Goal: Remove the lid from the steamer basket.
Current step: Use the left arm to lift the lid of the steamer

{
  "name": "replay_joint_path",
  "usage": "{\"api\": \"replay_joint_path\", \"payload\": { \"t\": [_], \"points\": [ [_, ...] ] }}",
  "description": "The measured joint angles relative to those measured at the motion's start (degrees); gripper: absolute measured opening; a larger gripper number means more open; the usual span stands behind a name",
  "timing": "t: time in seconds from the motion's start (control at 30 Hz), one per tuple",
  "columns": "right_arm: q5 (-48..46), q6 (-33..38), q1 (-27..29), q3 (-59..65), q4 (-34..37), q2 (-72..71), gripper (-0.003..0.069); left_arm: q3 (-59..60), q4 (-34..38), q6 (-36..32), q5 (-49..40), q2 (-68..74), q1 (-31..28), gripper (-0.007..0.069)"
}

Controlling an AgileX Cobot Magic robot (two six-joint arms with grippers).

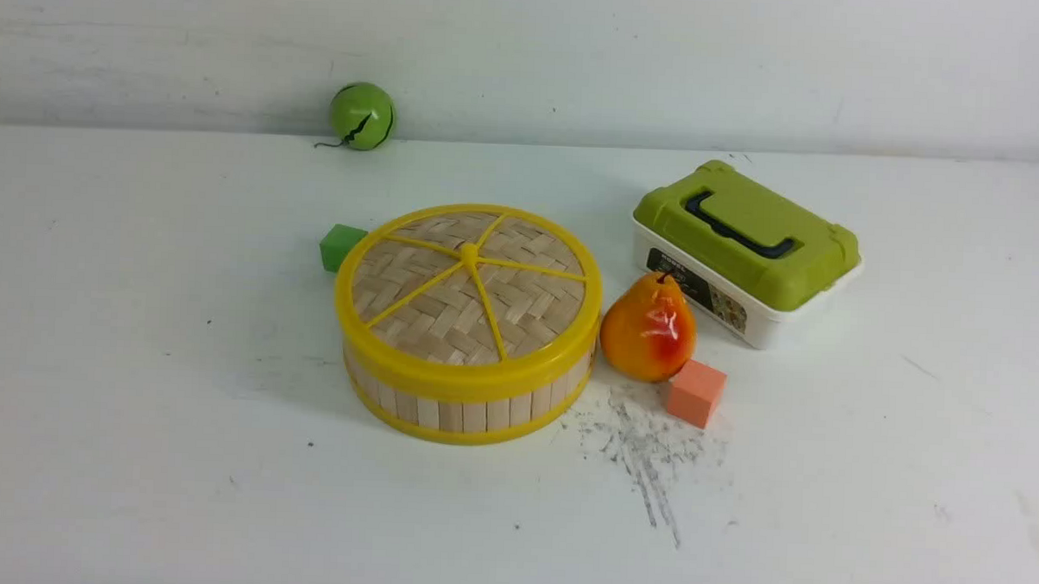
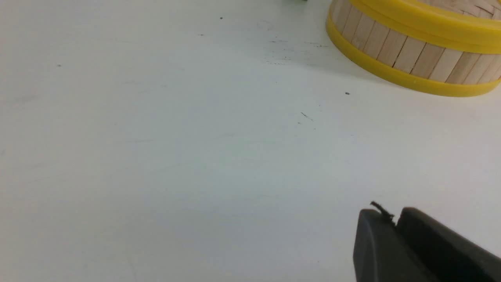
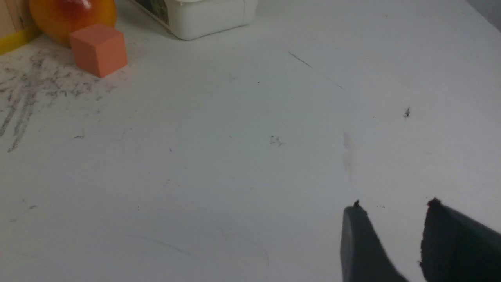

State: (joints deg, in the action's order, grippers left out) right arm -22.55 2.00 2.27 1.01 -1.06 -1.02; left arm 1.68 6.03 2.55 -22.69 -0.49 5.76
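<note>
- The left fingers are pressed together with nothing between them. They sit over bare white bench, apart from the steamer basket's slatted wall.
- The right fingers stand apart with only bench surface showing in the gap. They hold nothing and are well apart from every object.
- The steamer basket sits about midway between the bench's left and right edges and between its near and far edges. It is round and shallow, with a light wooden slat wall and yellow rims.
- The lid is still on the basket, seated level. It is woven bamboo with a thick yellow rim, yellow spokes and a centre knob.
- A small green cube lies against the basket's far left side.
- An orange-yellow pear stands upright just beside the basket's right side.
- An orange cube rests at the pear's near right side.
- A white box with an olive-green top lies behind the pear, toward the right edge.
- Grey scuff marks streak the bench in front of the pear.
- A green ball rests at the far edge.
</note>
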Motion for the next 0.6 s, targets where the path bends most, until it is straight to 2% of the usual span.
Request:
{"api": "replay_joint_path", "payload": {
  "t": [0.6],
  "points": [
    [0.0,0.0,0.0,0.0,0.0,0.0,0.024,0.0,0.0,0.0,0.0,0.0,0.0,0.0082]
  ]
}}
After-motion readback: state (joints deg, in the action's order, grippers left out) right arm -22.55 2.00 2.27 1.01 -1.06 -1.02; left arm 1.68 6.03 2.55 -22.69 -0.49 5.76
